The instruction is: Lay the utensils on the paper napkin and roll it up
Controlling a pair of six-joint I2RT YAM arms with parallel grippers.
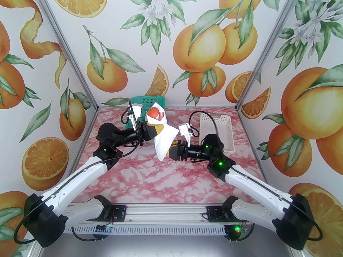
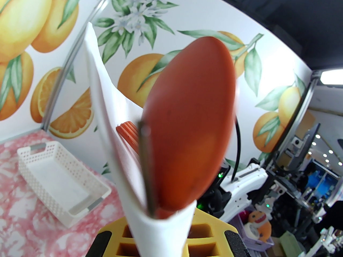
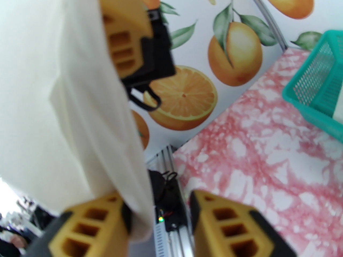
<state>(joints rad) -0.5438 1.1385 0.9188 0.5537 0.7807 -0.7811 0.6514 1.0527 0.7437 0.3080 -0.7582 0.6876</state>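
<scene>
three utensils stand loose in a thin, soft white napkin, held as a cone above the table. my left hand pinches its middle. my right hand is spread, the tail brushing one finger. tilt it, and the smooth round spoon, fork or slim knife could slip out. squeeze too hard, and the paper may tear.

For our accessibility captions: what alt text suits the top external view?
The left gripper holds a rolled paper napkin above the marbled table, an orange spoon and fork poking from its top; the right gripper is at its lower end. A green basket stands behind, a white basket rightward.
</scene>
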